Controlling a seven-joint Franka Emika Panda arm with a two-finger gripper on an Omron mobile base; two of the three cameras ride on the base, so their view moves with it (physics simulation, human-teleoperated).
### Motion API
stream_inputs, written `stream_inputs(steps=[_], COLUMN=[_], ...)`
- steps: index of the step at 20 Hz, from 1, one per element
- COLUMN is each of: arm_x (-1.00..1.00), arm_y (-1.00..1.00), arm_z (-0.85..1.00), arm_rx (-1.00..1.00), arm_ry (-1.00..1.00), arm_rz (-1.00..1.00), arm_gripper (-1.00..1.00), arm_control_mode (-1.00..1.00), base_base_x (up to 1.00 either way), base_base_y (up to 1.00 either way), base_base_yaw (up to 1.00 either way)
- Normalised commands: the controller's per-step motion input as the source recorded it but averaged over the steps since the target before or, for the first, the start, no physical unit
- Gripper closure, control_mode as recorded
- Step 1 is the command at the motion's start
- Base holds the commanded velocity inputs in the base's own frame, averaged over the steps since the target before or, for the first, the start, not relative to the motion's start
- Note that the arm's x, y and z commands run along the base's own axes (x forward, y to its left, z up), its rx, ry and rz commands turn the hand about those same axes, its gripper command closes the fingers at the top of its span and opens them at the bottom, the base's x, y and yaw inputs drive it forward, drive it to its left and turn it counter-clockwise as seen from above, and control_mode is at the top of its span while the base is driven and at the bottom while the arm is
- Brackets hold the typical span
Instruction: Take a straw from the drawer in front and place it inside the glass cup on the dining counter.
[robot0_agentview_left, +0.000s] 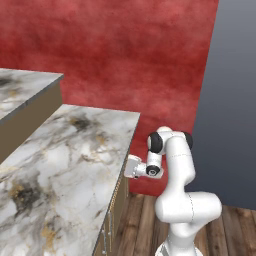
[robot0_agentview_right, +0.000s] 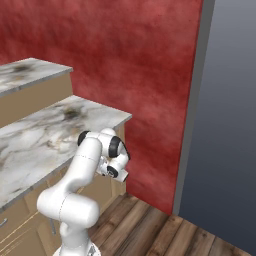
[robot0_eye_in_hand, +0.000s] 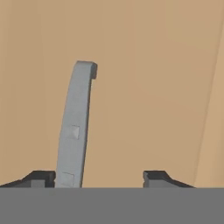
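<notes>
My gripper (robot0_eye_in_hand: 99, 177) faces the flat tan front of the drawer (robot0_eye_in_hand: 144, 96), very close. A grey bar handle (robot0_eye_in_hand: 76, 127) runs up between the fingers, close to the left fingertip (robot0_eye_in_hand: 41, 177). The jaws stand apart and touch nothing. From the left base view, the gripper (robot0_agentview_left: 129, 166) sits against the side of the near counter, just under its marble top. The straw is hidden and the glass cup is out of view. The dining counter (robot0_agentview_left: 20, 87) is the raised marble top with a plain tan side, at the far left.
The near marble-topped counter (robot0_agentview_left: 65, 165) holds drawer fronts with small handles (robot0_agentview_left: 106, 227) along its side. A red wall (robot0_agentview_left: 125, 55) closes the back and a dark grey panel (robot0_agentview_left: 230, 100) stands at the right. Wooden floor (robot0_agentview_right: 165, 230) lies beside the base.
</notes>
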Motion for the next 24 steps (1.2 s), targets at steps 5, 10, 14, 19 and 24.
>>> stream_inputs(steps=[5, 10, 14, 19, 24], arm_x=[0.13, 0.14, 0.18, 0.21, 0.13], arm_y=[0.17, 0.18, 0.21, 0.25, 0.26], arm_z=[-0.13, -0.01, 0.0, 0.0, 0.0], arm_rx=[0.0, 0.01, 0.02, 0.01, 0.0], arm_ry=[-0.03, -0.07, -0.07, -0.01, 0.03], arm_rz=[0.0, 0.0, 0.0, 0.0, 0.0], arm_gripper=[-1.0, -1.0, -1.0, -1.0, -1.0], arm_control_mode=[-1.0, -1.0, -1.0, -1.0, -1.0], base_base_x=[0.0, 0.0, 0.0, 0.0, 0.0], base_base_y=[0.0, 0.0, 0.0, 0.0, 0.0], base_base_yaw=[0.0, 0.0, 0.0, 0.0, 0.0])
